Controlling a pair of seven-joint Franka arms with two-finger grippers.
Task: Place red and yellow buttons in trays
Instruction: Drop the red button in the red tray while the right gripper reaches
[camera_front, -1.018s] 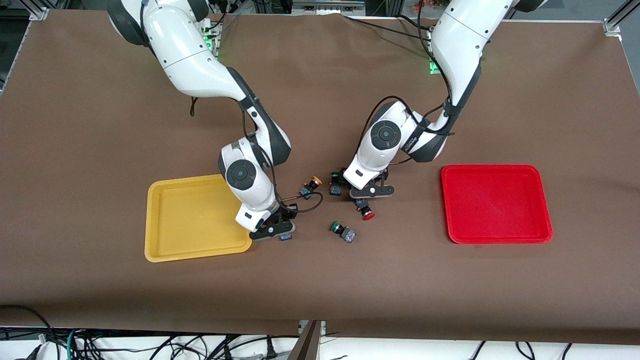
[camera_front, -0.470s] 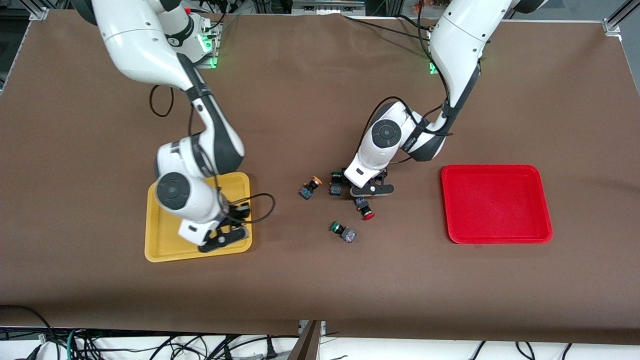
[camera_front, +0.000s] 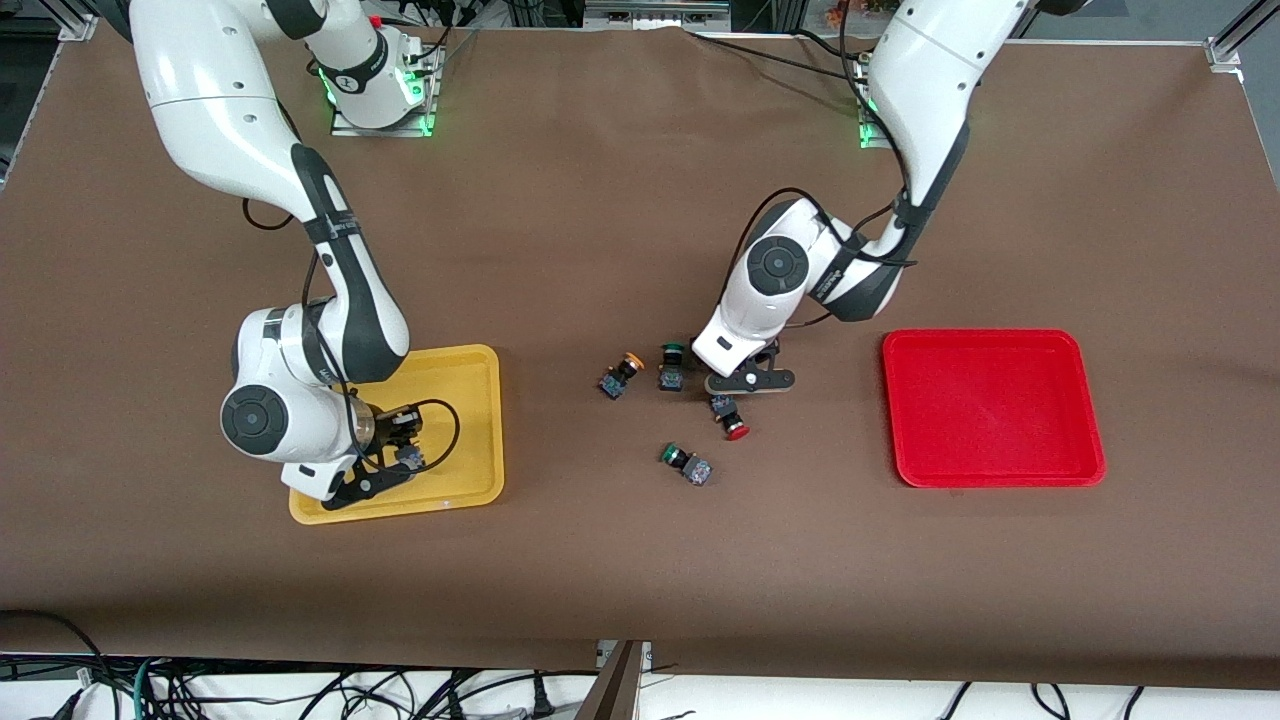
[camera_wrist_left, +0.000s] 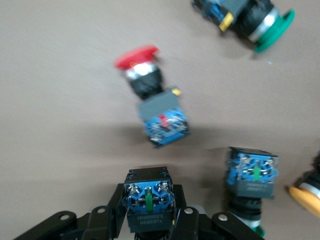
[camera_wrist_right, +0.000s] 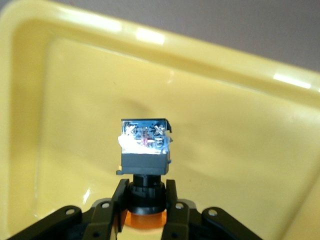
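My right gripper (camera_front: 385, 470) is over the yellow tray (camera_front: 465, 400), near its middle. It is shut on an orange-yellow-capped button (camera_wrist_right: 144, 145), block end pointing out, just above the tray floor (camera_wrist_right: 240, 150). My left gripper (camera_front: 745, 385) is low at the table's middle, shut on a button (camera_wrist_left: 149, 200) with its cap hidden. A red-capped button (camera_front: 730, 420) lies just nearer the camera than it, and also shows in the left wrist view (camera_wrist_left: 150, 85). A second orange-capped button (camera_front: 620, 378) lies toward the yellow tray. The red tray (camera_front: 990, 410) holds nothing.
Two green-capped switches lie on the brown table. One (camera_front: 670, 368) is beside the orange-capped button. The other (camera_front: 686, 464) is nearer the camera than the red-capped one. Both also show in the left wrist view, one (camera_wrist_left: 251, 175) close by and one (camera_wrist_left: 247, 20) farther off.
My right arm has carried the orange-yellow button from the table beside the yellow tray to over the tray's floor. My left gripper has hardly moved.
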